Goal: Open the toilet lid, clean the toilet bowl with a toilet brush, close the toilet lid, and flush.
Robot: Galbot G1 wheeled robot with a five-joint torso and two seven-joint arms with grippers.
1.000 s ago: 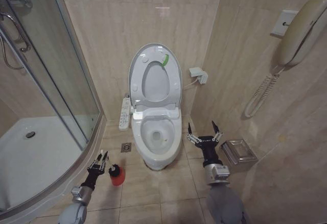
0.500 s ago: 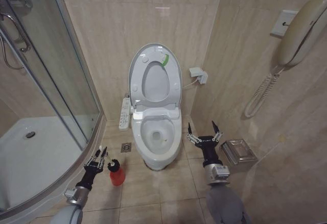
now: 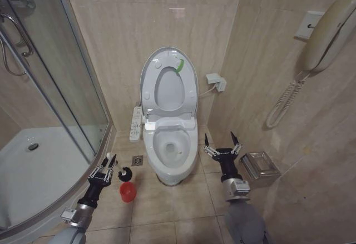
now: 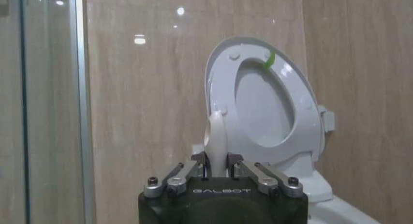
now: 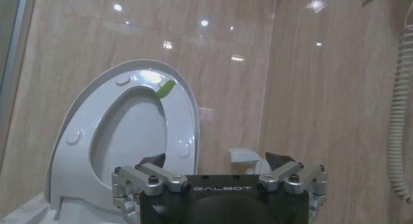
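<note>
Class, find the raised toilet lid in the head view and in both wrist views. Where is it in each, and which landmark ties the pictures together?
Head view: the toilet lid stands upright at the centre, against the back wall.
Left wrist view: the lid is beyond the left gripper.
Right wrist view: the lid is beyond the right gripper.
Shared landmark: the green strip on the lid.

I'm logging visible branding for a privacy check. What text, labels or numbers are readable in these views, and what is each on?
"GALBOT": on the left gripper body, left wrist view.
"GALBOT": on the right gripper body, right wrist view.
Side button panel markings: too small to read.
Label on the right arm's wrist: too small to read.
</note>
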